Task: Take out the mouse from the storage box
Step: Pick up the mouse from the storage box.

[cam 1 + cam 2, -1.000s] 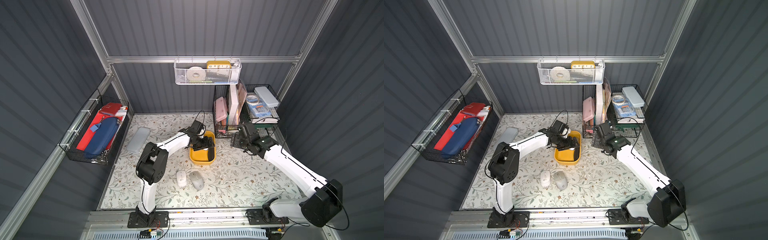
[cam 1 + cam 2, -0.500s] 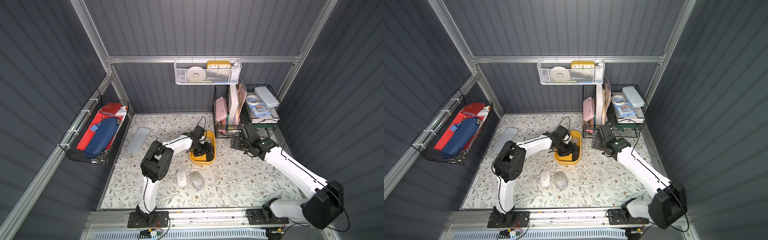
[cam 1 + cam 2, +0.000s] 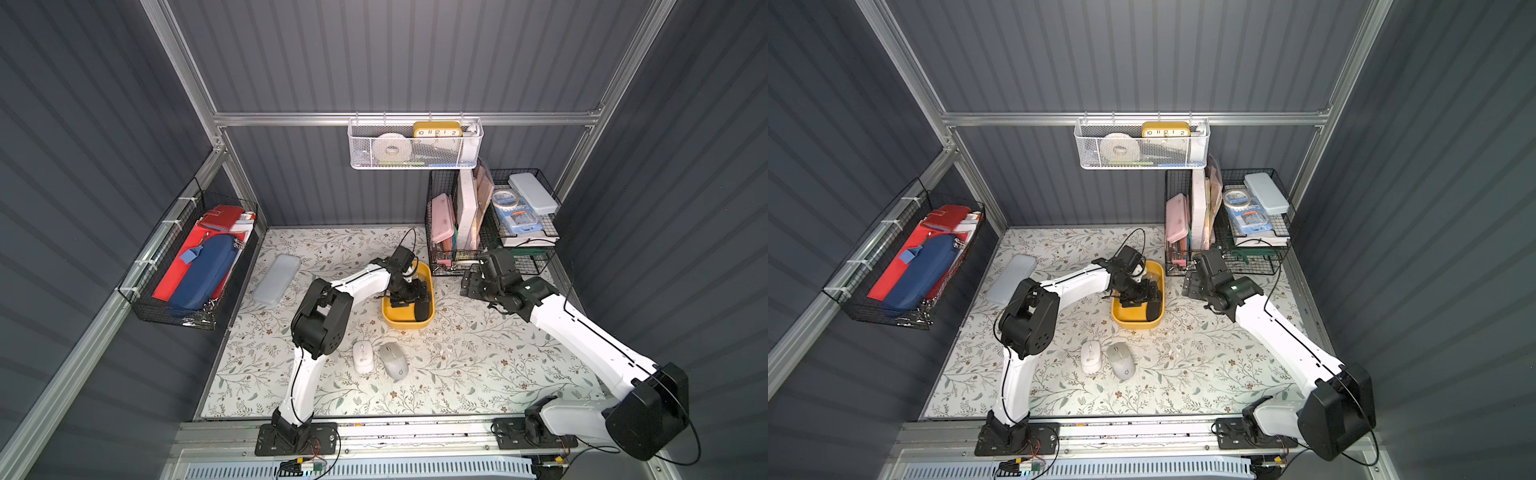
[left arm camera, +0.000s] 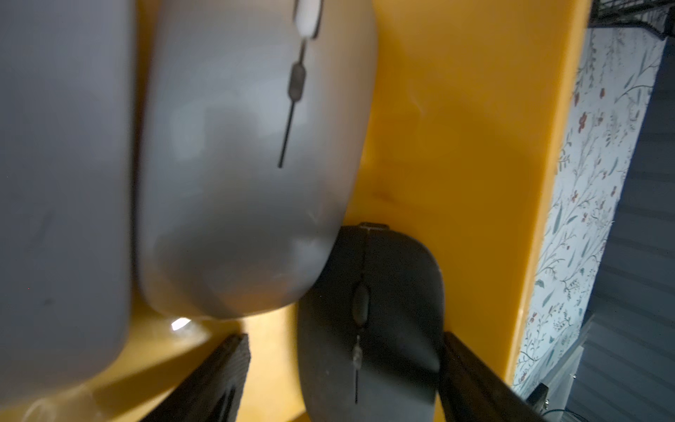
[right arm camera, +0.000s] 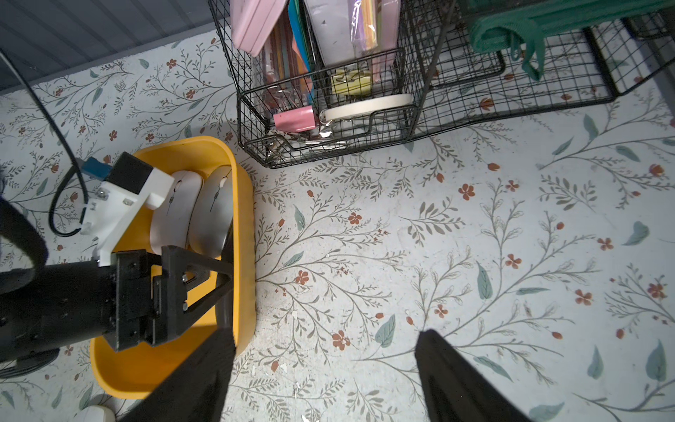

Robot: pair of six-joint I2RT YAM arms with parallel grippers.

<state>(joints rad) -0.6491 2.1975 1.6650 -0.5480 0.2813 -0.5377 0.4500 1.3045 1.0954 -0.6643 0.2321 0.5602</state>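
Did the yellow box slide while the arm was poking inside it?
Yes. The storage box has slid slightly to the right, its far corner still right beside the black wire rack.

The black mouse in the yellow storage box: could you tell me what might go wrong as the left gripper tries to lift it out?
The silver mouse lies against the front end of the black mouse, so a lift may drag or tip it.
One finger of the left gripper sits between the black mouse and the storage box wall; it may snag the wall and tug the box along.
The other finger stands clear, so the grip could slip.
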